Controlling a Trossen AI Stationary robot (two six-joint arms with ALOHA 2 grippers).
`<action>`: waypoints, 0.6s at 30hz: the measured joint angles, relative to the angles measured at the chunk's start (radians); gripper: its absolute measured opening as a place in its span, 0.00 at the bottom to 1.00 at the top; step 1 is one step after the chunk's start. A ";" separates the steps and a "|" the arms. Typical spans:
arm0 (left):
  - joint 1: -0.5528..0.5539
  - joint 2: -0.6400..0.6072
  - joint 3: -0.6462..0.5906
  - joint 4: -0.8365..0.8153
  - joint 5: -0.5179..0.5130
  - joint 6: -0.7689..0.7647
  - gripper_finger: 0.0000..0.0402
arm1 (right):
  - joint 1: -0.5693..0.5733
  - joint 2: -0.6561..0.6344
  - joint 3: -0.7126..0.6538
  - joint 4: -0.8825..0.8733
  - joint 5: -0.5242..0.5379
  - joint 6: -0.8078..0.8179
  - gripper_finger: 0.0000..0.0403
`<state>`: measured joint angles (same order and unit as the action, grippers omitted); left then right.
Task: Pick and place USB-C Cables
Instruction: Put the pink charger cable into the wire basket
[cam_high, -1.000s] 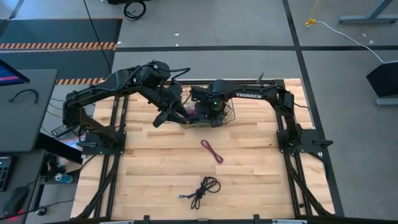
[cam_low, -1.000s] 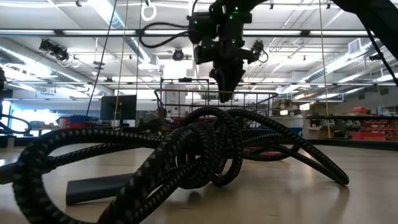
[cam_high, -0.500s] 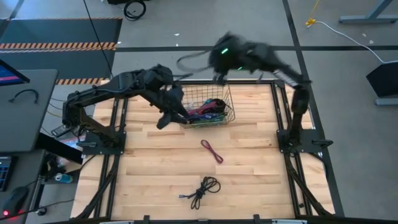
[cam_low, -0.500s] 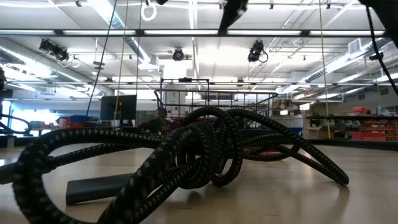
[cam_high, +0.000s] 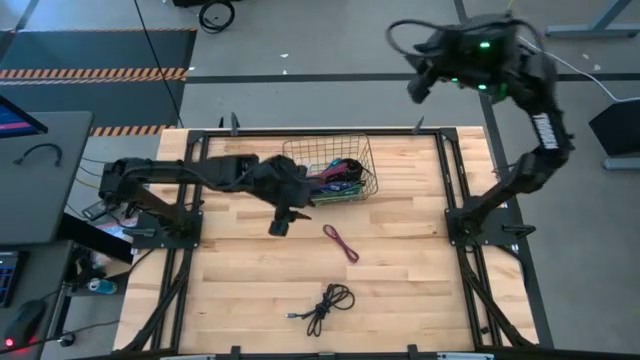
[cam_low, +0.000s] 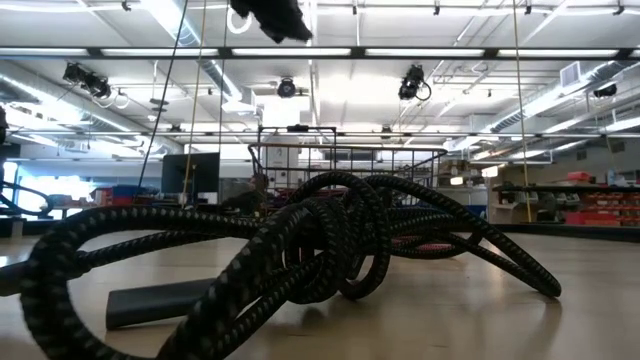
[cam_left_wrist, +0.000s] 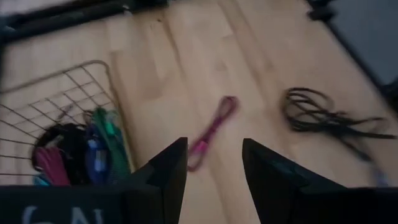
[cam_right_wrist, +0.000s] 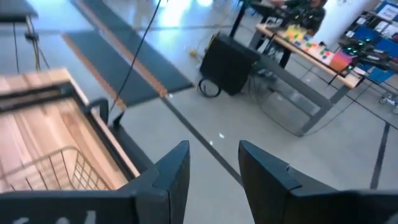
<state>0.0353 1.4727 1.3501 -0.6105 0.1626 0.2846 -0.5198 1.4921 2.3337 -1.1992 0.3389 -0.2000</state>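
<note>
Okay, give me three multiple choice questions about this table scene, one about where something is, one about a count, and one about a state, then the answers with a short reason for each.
1. Where does the magenta cable lie?
A. in the wire basket
B. on the table between the basket and the black cable
C. in the left gripper

2. How many cables lie loose on the table outside the basket?
A. two
B. four
C. none

3. What state is the left gripper in?
A. shut on a cable
B. open and empty
C. out of sight

Answers: 1 B, it rests on bare wood between the wire basket and the black cable. 2 A, only the magenta and black cables lie outside. 3 B, its fingers stand apart with nothing between them.
</note>
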 joint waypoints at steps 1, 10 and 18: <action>-0.006 0.000 -0.030 0.050 -0.029 0.002 0.40 | 0.000 -0.017 0.000 0.000 0.000 0.012 0.35; -0.081 0.000 -0.245 0.371 -0.222 0.255 0.40 | 0.000 -0.107 -0.001 0.000 -0.113 0.078 0.35; -0.131 0.049 -0.256 0.387 -0.226 0.307 0.43 | 0.000 -0.106 -0.002 -0.002 -0.137 0.096 0.36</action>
<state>-0.0957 1.5217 1.0937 -0.2235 -0.0635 0.5917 -0.5194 1.3864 2.3318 -1.2007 0.2024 -0.1040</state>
